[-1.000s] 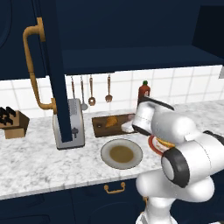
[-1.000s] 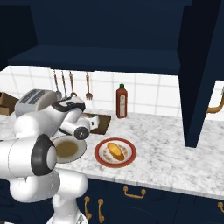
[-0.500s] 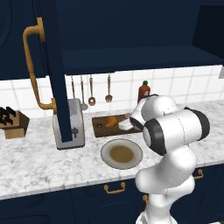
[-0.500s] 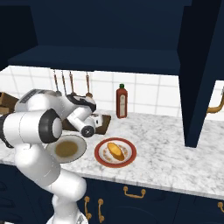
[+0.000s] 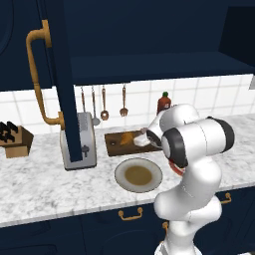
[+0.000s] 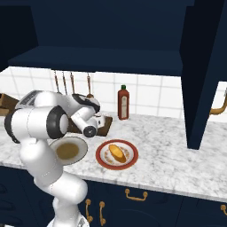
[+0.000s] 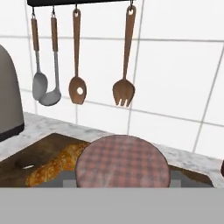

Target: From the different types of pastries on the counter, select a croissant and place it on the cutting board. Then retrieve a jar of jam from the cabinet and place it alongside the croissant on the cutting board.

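The dark wooden cutting board (image 5: 114, 145) lies on the marbled counter (image 5: 50, 184) below the hanging utensils. On it rests the curved golden-brown croissant (image 5: 126, 138), also on the left of the hand view (image 7: 54, 165). My gripper (image 5: 141, 141) is at the board's right end, shut on the jar of jam, whose round checked lid (image 7: 122, 162) sits close in front of the hand camera, just right of the croissant. The jar's body is hidden below the lid. The navy cabinet door (image 5: 62, 74) stands open, with its golden bar handle (image 5: 37, 74).
A round grey plate (image 5: 121, 175) lies in front of the board. A red plate (image 6: 103, 159) carries the longer yellow-orange pastry (image 6: 117, 152). A tall red sauce bottle (image 6: 123, 103) stands by the wall. A toaster (image 5: 79, 142) and a knife block (image 5: 12, 139) are to the left. Wooden utensils (image 7: 78, 57) hang above.
The arm has swung left and the hand, with the jar in it, has moved only a little toward the wall, still over the board's right end, close to the croissant.
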You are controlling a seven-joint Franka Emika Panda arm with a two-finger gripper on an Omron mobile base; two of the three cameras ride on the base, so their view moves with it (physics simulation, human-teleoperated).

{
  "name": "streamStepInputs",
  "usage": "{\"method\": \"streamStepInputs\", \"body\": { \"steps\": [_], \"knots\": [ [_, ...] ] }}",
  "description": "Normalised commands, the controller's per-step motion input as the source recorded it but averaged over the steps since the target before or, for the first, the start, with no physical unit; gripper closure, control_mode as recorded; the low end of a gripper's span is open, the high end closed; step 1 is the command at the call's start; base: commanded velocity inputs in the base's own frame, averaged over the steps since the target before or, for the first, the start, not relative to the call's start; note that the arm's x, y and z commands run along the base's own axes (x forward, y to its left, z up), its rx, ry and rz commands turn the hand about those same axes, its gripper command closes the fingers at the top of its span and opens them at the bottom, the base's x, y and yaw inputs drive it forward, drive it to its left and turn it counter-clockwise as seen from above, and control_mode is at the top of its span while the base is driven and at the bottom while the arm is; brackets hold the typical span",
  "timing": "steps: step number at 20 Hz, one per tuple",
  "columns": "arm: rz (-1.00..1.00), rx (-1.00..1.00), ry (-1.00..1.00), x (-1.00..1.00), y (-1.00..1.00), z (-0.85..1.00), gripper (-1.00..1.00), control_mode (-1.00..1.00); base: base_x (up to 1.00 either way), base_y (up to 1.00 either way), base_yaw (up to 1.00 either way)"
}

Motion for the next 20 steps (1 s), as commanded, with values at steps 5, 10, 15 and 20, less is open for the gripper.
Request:
{"method": "streamStepInputs", "body": {
  "steps": [5,10,15,20],
  "knots": [
    [-0.05,0.0,0.01,0.38,0.01,0.0,1.0,-1.0,0.0,0.0,0.0],
    [0.0,0.0,0.08,0.02,0.0,0.0,1.0,-1.0,0.0,0.0,0.0],
    [0.0,0.0,0.17,0.0,0.0,-0.23,1.0,-1.0,0.0,0.0,0.0],
    [0.0,0.0,0.02,0.06,0.0,-0.09,1.0,-1.0,0.0,0.0,0.0]
  ]
}}
